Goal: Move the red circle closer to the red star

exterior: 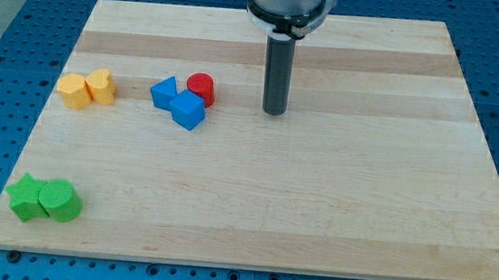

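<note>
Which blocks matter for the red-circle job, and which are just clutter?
Job:
red circle, touching the blue blocks
my tip, to its right in the view, apart from it
red star: not in view

Clutter:
blue cube
blue triangle
two yellow blocks
two green blocks

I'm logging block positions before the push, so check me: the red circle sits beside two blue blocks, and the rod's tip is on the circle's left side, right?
Not quite. The camera view shows my tip to the right of the red circle, apart from it, not on its left. The rest holds: the circle sits beside the two blue blocks.
</note>
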Robot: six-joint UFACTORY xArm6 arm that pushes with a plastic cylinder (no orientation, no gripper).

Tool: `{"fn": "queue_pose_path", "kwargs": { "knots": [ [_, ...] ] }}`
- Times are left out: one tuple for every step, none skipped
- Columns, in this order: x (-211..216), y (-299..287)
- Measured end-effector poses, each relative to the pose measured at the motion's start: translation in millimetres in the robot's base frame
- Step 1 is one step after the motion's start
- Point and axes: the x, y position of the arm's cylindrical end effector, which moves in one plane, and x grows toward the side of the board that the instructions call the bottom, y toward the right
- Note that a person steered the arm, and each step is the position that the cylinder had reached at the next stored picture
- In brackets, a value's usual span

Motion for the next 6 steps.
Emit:
{"fn": "queue_pose_path", "kwargs": {
  "knots": [
    [5.8,0.0],
    [6.3,0.0],
    [6.3,-18.2],
    [6.3,-60.2],
    [6.3,-79.8],
    [6.3,-102.3]
  ]
}}
